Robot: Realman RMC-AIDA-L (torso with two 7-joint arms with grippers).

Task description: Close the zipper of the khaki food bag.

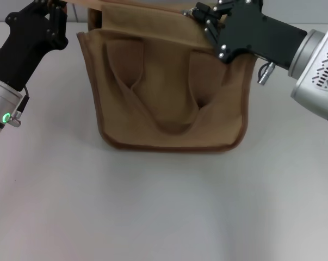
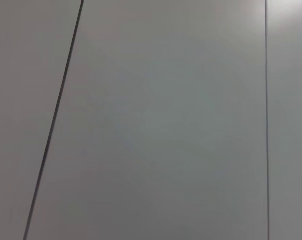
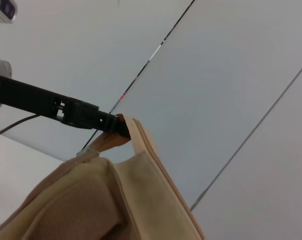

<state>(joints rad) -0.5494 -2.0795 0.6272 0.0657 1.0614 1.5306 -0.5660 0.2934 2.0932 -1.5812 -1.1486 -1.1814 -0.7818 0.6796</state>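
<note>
The khaki food bag [image 1: 169, 92] stands upright at the table's far middle, its one strap handle hanging down its front. My left gripper [image 1: 59, 6] is at the bag's top left corner, shut on the khaki tape end of the zipper [image 3: 156, 165]; the right wrist view shows that gripper [image 3: 113, 125] pinching the tape. At the bag's top edge, right of the middle, my right gripper [image 1: 198, 15] is shut, with the small silver slider [image 1: 186, 11] at its fingertips. The bag's top edge [image 3: 90, 205] is stretched between both grippers. The left wrist view shows none of these.
The bare white table [image 1: 153, 206] spreads in front of and beside the bag. Pale wall panels [image 2: 156, 120] with thin dark seams stand behind it.
</note>
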